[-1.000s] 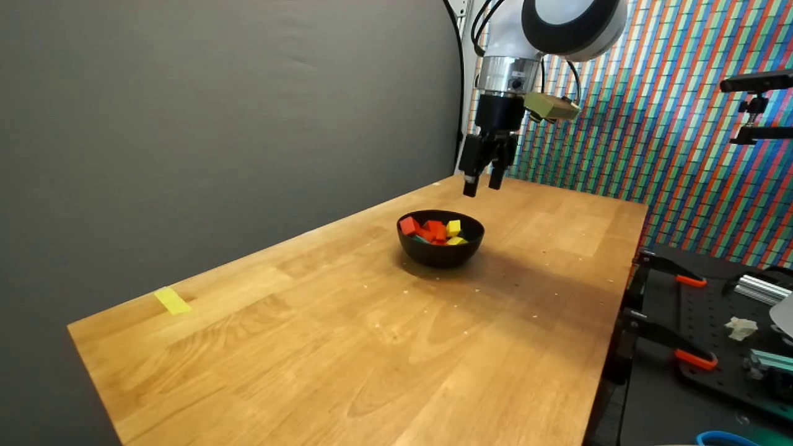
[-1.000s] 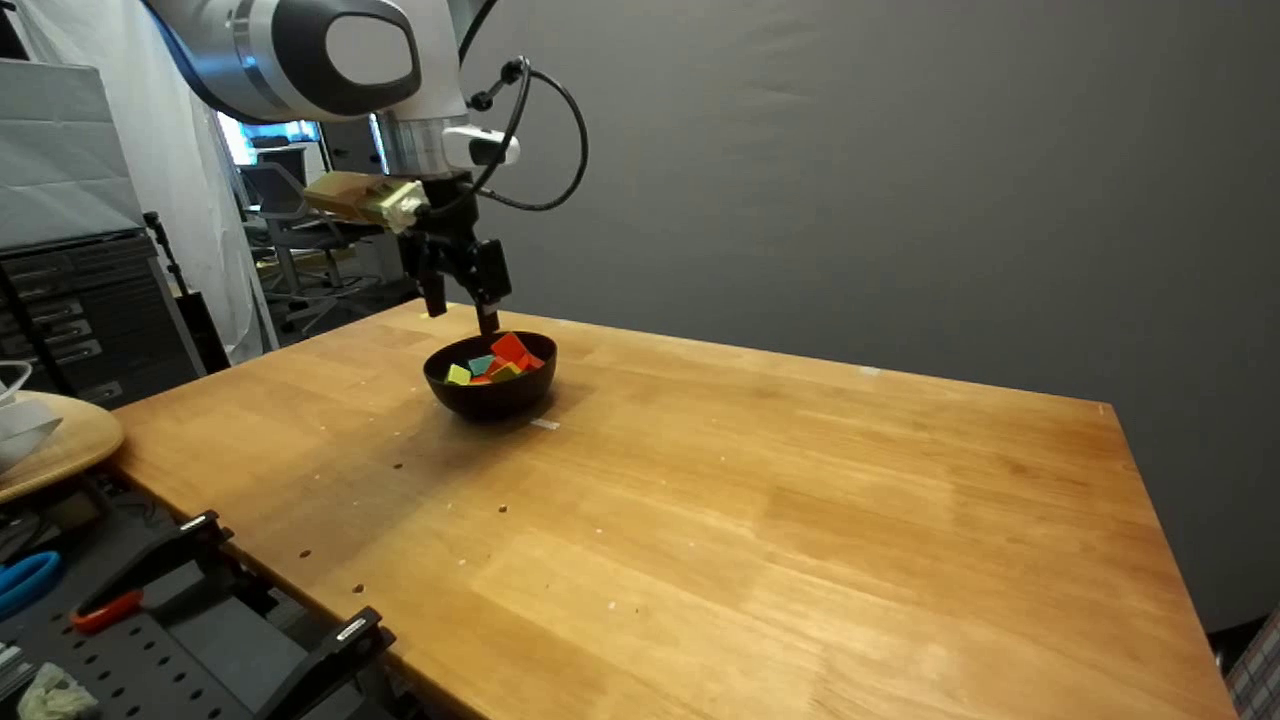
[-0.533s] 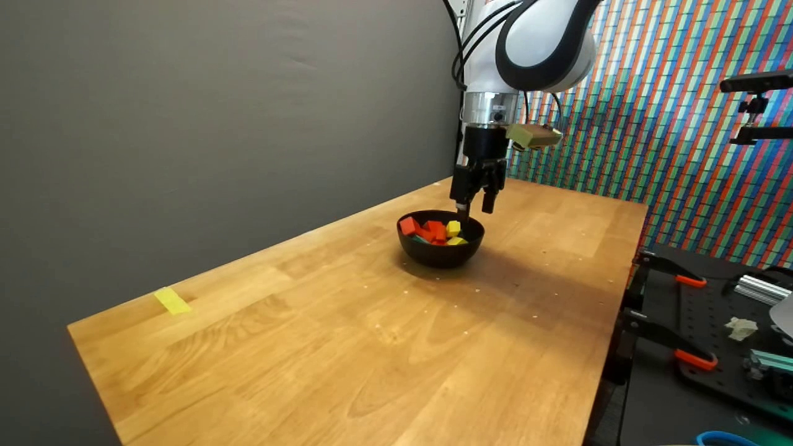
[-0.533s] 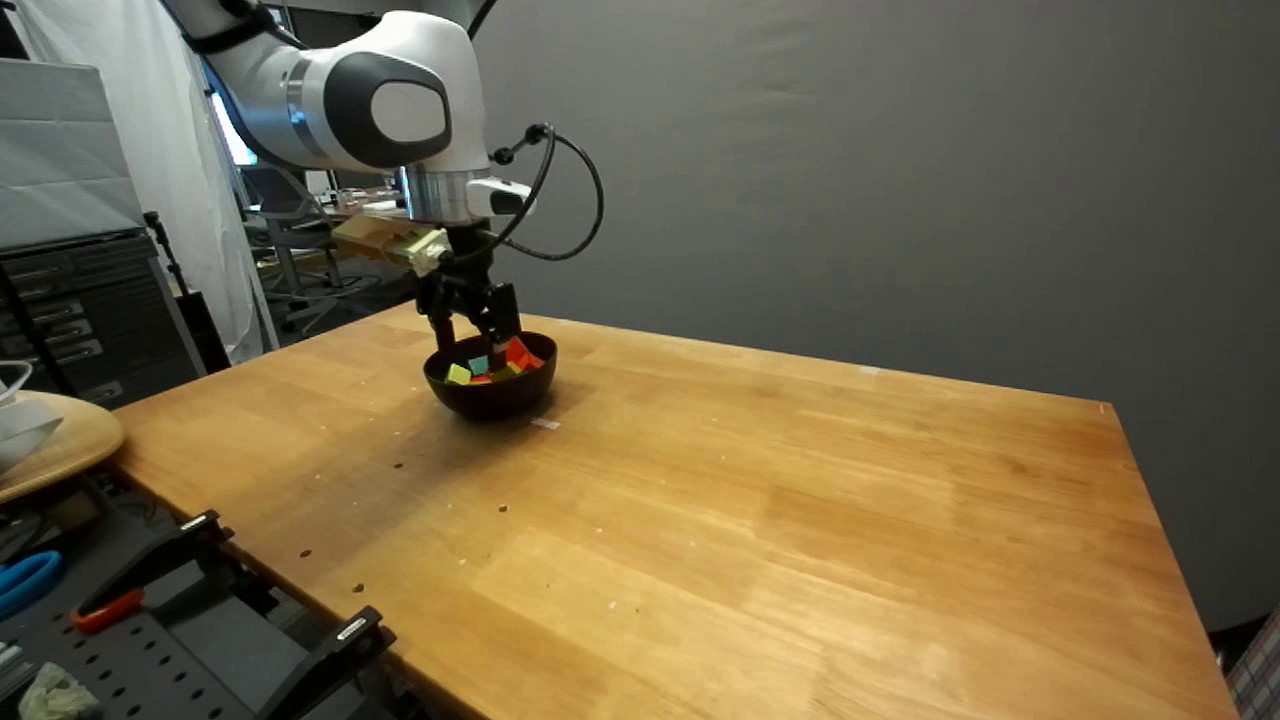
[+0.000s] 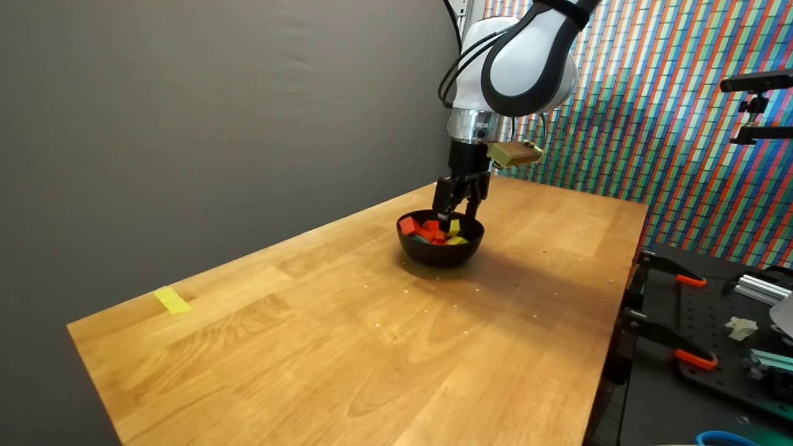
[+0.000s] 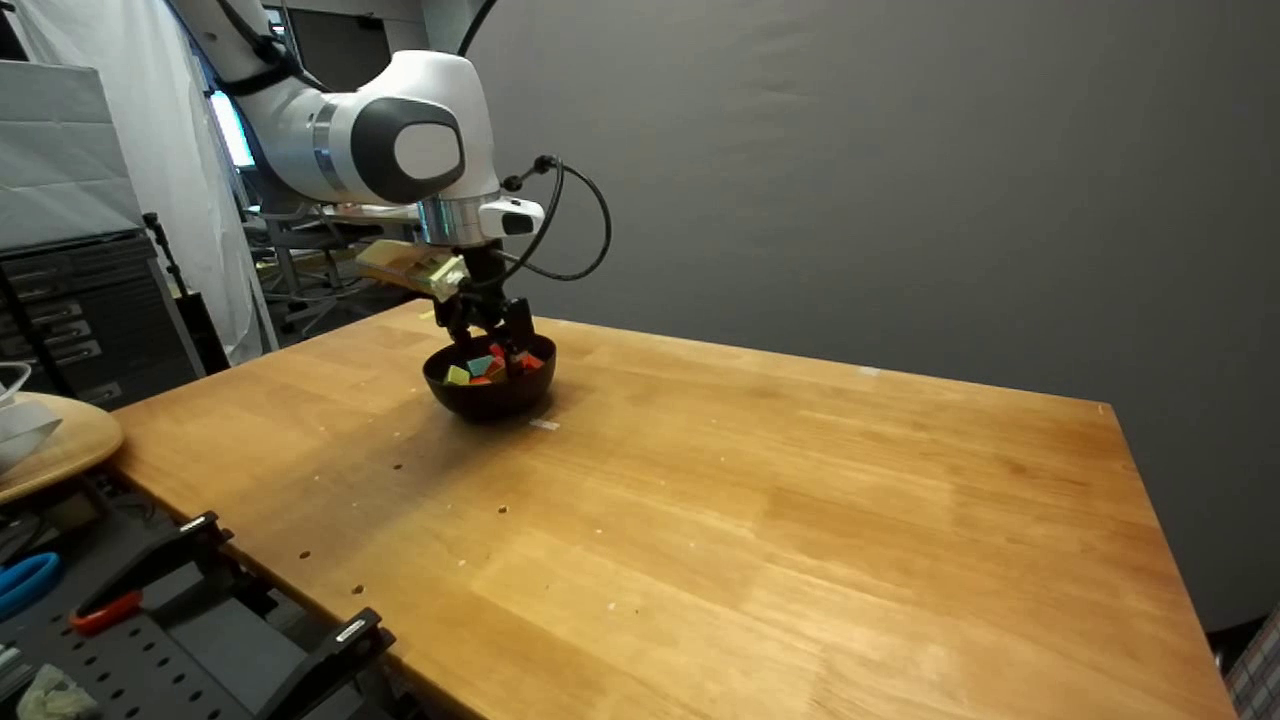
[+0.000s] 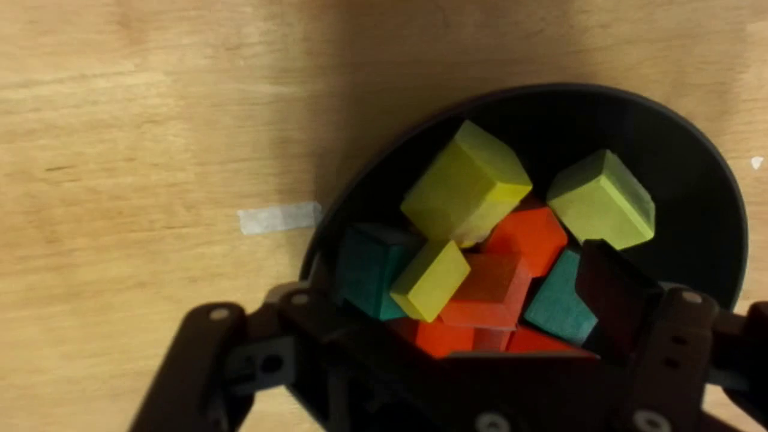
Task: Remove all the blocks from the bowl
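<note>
Pincer (image 5: pixel 458 219) spread wide at mouth of black bowl (image 7: pixel 690 192), nothing gripped; blocks (image 7: pixel 489 291) heaped inside. Step, presumably: grasp. Best straddle yellow block (image 7: pixel 431 282) lowest in wrist view, square jaws to flat faces, close softly, lift straight.

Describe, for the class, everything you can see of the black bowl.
The bowl is round and black, with a thin rim and smooth-looking walls; it may be plastic. It stands upright on the wooden table beside a strip of white tape, holding red, yellow and green blocks. The open gripper reaches inside the rim; whether it touches the wall is unclear.
</note>
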